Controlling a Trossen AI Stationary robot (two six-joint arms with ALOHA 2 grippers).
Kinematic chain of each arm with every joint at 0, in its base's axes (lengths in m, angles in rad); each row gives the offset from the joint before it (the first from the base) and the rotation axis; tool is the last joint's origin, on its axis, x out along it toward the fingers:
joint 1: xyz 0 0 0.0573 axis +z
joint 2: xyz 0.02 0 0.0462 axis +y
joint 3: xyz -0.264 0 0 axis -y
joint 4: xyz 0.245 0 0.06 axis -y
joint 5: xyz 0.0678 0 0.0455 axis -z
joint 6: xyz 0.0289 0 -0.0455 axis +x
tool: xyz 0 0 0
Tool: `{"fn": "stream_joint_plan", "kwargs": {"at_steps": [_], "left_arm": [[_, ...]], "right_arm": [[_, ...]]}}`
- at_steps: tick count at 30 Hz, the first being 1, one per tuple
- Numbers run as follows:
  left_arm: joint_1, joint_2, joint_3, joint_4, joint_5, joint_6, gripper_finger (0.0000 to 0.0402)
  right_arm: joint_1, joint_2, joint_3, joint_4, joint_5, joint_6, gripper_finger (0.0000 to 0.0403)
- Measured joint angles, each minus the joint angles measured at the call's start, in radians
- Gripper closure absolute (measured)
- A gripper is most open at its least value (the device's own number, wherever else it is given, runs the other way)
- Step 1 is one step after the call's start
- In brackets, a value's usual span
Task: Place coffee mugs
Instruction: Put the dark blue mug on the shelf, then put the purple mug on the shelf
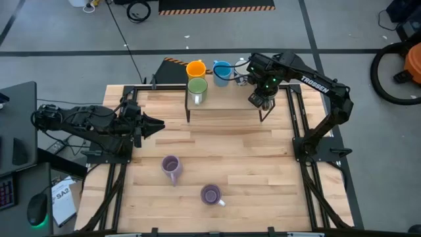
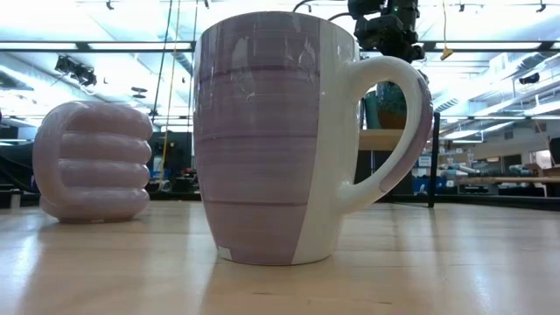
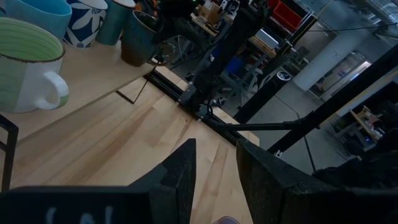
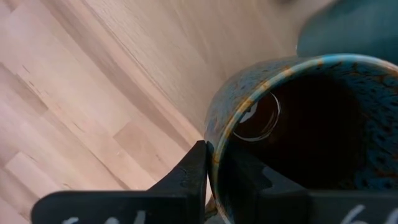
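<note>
the dark speckled blue-brown glazed mug (image 4: 311,130) is sitting between the fingers of the right pincer (image 4: 214,171), which are pinching its rim wall, one finger outside and one inside. in the high view this right pincer (image 1: 263,99) is hanging at the right end of the raised wooden shelf (image 1: 230,99) at the table's far edge, and the mug itself is hidden there under the wrist. just beside it along the shelf are standing a white patterned mug (image 1: 242,69), a blue mug (image 1: 222,72), an orange mug (image 1: 196,68) and a green striped mug with a white handle (image 1: 197,90); the row is leaving little room on that side of the pincer. toward the near edge two lilac mugs are standing on the light wooden tabletop (image 1: 230,151), with open room.

the low view alone is showing the lilac and white banded mug (image 2: 280,131) close up and upright, and a ribbed lilac mug (image 2: 92,162) standing upright; from above they are sitting well apart from the pincer, near the front. the left pincer (image 1: 154,125) is waiting at the table's left edge, fingers spread with nothing between them.
</note>
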Motion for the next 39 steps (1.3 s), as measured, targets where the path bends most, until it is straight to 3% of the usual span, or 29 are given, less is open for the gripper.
{"fn": "stream_joint_plan", "kwargs": {"at_steps": [10,19,30,39], "left_arm": [[0.0,0.0,0.0,0.0,0.0,0.0,0.0281],[0.0,0.0,0.0,0.0,0.0,0.001,0.0281],[0.0,0.0,0.0,0.0,0.01,0.003,0.0281],[0.0,0.0,0.0,0.005,0.031,-0.004,0.0281]], "right_arm": [[0.0,0.0,0.0,0.023,0.007,-0.009,0.032],[0.0,0.0,0.003,0.005,0.006,0.021,0.0317],[0.003,-0.001,0.137,-0.036,0.002,0.062,0.0317],[0.095,0.0,0.173,0.0,0.0,0.066,0.0317]]}}
